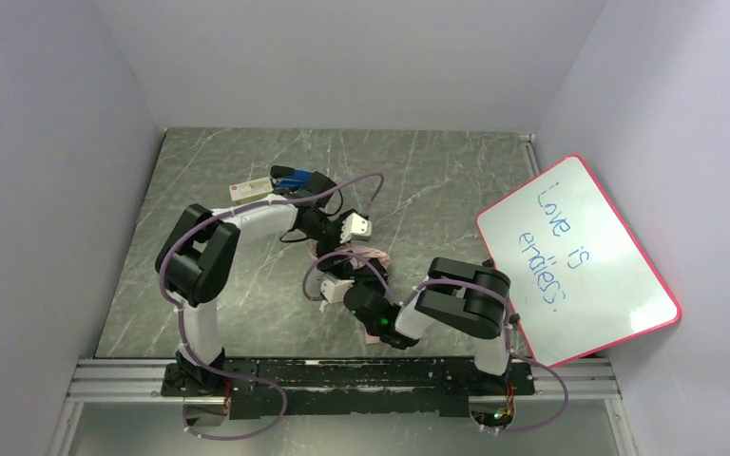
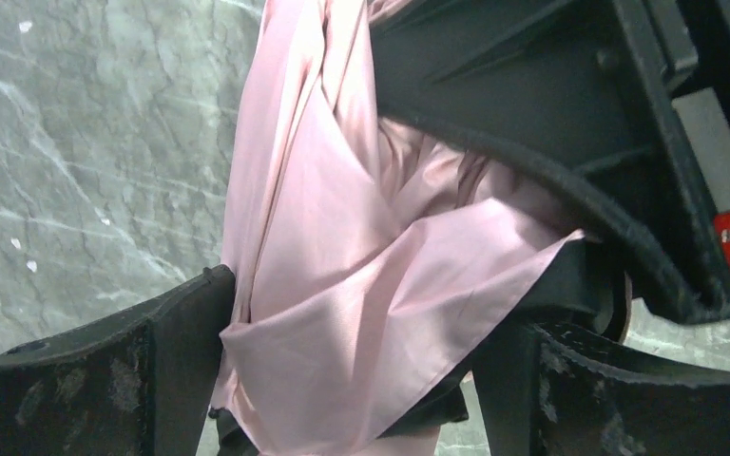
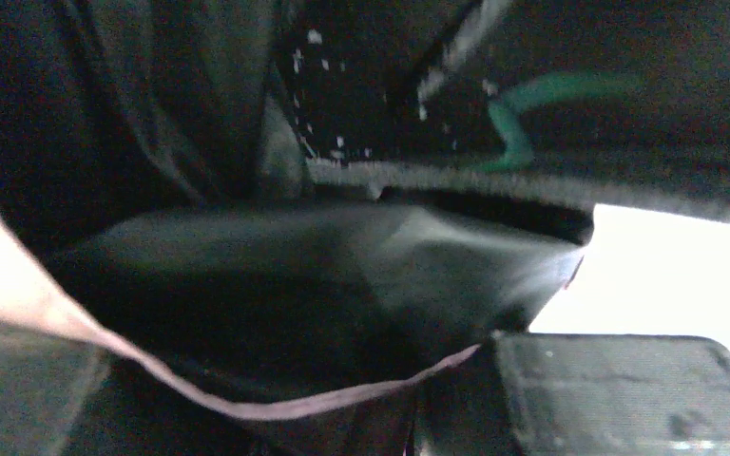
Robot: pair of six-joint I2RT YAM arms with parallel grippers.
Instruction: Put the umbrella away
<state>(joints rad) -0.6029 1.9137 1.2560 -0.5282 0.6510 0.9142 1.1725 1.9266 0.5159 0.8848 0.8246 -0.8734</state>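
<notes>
The pale pink umbrella (image 1: 369, 255) lies bunched in the middle of the marble table (image 1: 437, 180). My left gripper (image 1: 331, 239) reaches it from the far left. In the left wrist view the pink fabric (image 2: 342, 285) fills the gap between both black fingers (image 2: 124, 380), which press its sides, so it is shut on it. My right gripper (image 1: 342, 285) comes from the near right. In the right wrist view the dark underside of the fabric (image 3: 342, 285), with its pink hem, sits between the jaws against the right finger (image 3: 618, 389). The left finger, shaft, handle and strap are hidden.
A whiteboard with a pink frame (image 1: 580, 261) leans at the right edge, close to my right arm's elbow. A small pale box (image 1: 250, 188) and a blue and black object (image 1: 293, 178) lie at the back left. Grey walls close in three sides.
</notes>
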